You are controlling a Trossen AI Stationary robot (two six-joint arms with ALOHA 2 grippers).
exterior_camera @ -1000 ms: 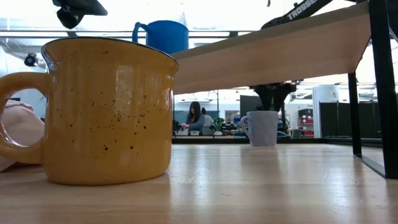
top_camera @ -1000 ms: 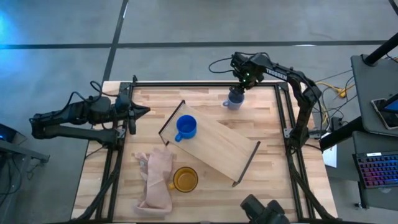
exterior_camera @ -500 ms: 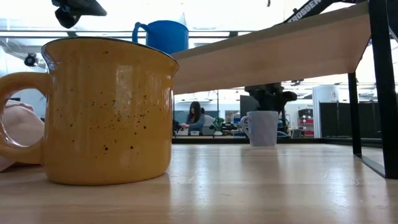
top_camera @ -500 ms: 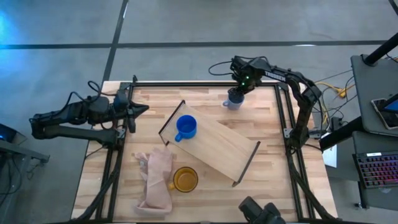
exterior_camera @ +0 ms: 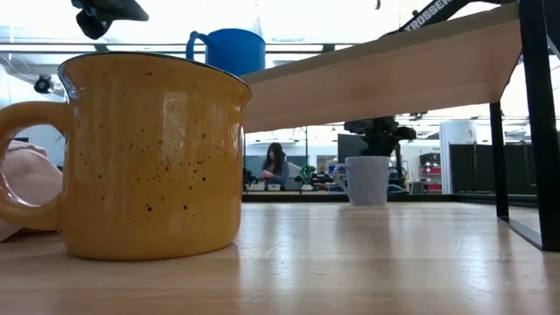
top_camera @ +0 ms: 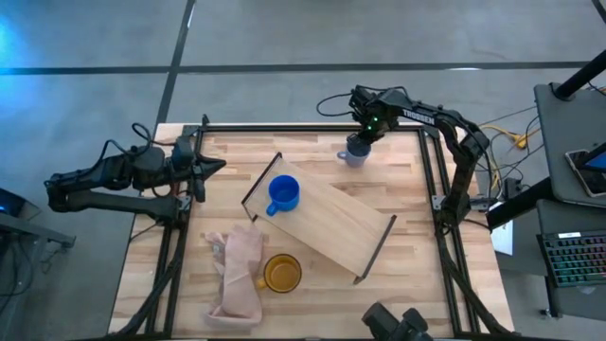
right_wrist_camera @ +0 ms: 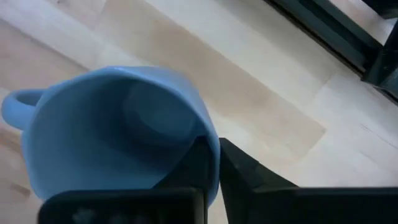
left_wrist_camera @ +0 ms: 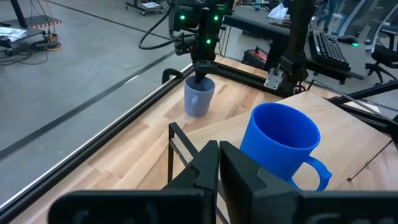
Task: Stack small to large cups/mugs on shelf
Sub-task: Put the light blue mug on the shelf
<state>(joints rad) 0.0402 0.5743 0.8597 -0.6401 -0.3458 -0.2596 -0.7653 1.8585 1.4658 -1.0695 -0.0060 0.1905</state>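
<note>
Right end effector on the grey-blue mug rim, far edge of the bench

We find the right end effector (top_camera: 361,138) directly above the grey-blue mug (top_camera: 354,153), fingers narrowed over its wall, one inside and one outside. The mug stands upright on the bench (top_camera: 398,180) near the far edge, handle pointing away from the gripped side. The shelf (top_camera: 331,220) lies just toward the bench centre, carrying the bright blue mug (top_camera: 283,194). The left end effector (top_camera: 210,168) waits, fingers together, at the left edge.

- We log a robotics lab: grey concrete floor (top_camera: 284,38), loose cables (top_camera: 502,128).
- We note a keyboard (top_camera: 573,258), a person (exterior_camera: 276,166) at distant workstations.
</note>
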